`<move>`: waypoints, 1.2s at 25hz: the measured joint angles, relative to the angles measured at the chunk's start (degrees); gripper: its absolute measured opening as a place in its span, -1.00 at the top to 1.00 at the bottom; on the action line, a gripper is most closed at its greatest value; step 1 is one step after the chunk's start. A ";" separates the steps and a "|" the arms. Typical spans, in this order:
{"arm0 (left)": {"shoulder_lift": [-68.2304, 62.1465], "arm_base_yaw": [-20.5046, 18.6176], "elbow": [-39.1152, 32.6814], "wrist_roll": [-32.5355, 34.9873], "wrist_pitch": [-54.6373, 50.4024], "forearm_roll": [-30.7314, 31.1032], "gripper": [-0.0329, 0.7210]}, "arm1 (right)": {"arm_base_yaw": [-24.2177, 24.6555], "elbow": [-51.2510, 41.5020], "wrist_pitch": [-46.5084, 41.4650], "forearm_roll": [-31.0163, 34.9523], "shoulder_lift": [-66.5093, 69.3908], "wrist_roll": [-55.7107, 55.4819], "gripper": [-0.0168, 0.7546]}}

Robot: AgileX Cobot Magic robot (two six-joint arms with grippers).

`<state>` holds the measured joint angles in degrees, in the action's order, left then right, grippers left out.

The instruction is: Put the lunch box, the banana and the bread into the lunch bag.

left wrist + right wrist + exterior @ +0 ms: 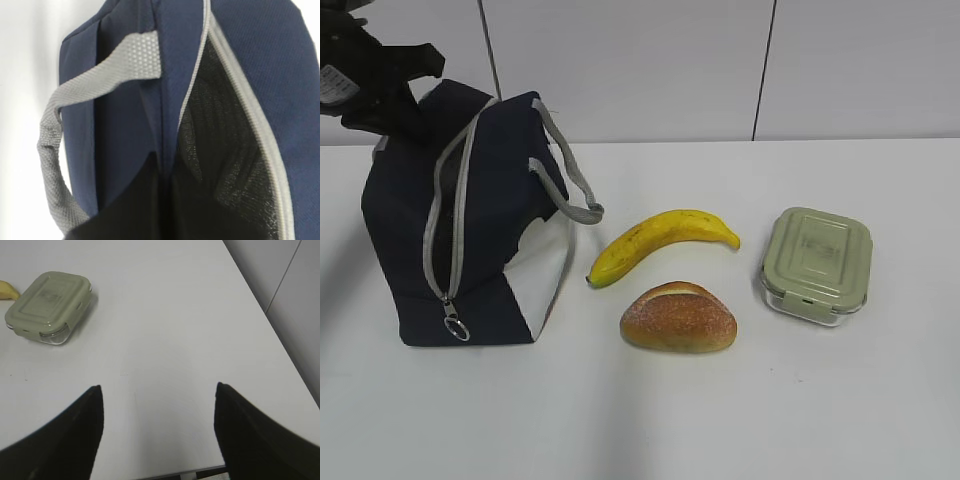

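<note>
By the desk's (840, 400) left edge stands the lunch bag (490, 240), navy with a white side panel, leaning a little, its grey zipper (450, 230) run down the front with the ring pull (457, 329) low near the desk. My left arm (380, 80) sits at the bag's upper rear corner. My left pincer (120, 200) is clenched on the dark fabric edge of the lunch bag beside the zipper opening; through my left wrist camera I look into a gap where dark mesh lining (225, 150) shows, with a grey handle (75, 115) looping at the left.

Just right of the bag, toward the desk's middle, the banana (660, 240) lies curved, one end near the bag's white panel. In front of it, close but apart, rests the bread (678, 318). Further right, the lunch box (817, 265) sits with its green lid on.

My right pincer (157, 435) hangs released above bare desk toward the right edge, its dark fingers (75, 440) spread wide, holding nothing, the lunch box well apart from it.
</note>
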<state>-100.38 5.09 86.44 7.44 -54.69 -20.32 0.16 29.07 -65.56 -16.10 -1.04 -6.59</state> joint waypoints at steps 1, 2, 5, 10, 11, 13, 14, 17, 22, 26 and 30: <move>0.00 0.00 0.00 0.00 -0.07 0.00 0.92 | 0.00 0.00 0.00 0.00 0.00 0.00 -0.37; 0.00 0.00 0.00 0.00 -0.07 0.00 0.92 | 0.00 0.00 0.12 0.00 0.00 0.00 -0.37; 0.00 0.00 0.00 0.00 -0.07 -0.12 0.92 | 0.00 0.00 0.12 0.52 0.00 0.00 -0.37; 0.00 0.00 0.00 0.00 -0.12 -0.18 0.92 | 0.00 0.00 0.12 4.19 0.00 0.15 -0.37; 0.00 0.00 0.00 0.00 -0.12 -0.24 0.92 | 0.00 0.12 0.24 4.62 0.63 0.35 -0.37; 0.00 0.00 0.00 0.00 -0.12 -0.24 0.92 | 0.00 0.35 1.23 4.85 3.56 0.91 -0.37; 0.00 0.00 0.00 0.00 -0.12 -0.29 0.92 | 0.00 0.54 2.15 4.95 5.30 1.17 -0.37; 0.00 0.00 0.00 0.00 -0.12 -0.36 0.92 | 0.00 0.68 8.16 5.19 11.70 1.39 -0.37; 0.00 0.00 0.00 0.00 -0.49 -0.43 0.92 | 0.00 0.73 21.12 5.66 23.83 1.66 -0.37; 0.00 0.00 0.00 0.00 -0.73 -0.43 0.92 | 0.00 1.37 28.09 6.52 34.27 1.66 -0.37; 0.00 0.00 0.00 0.00 -0.79 -0.44 0.92 | 0.00 4.30 28.15 12.75 45.18 1.56 -0.37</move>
<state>-100.38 5.09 86.44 7.44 -55.48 -20.76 0.16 33.37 -37.41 -3.35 44.14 -5.03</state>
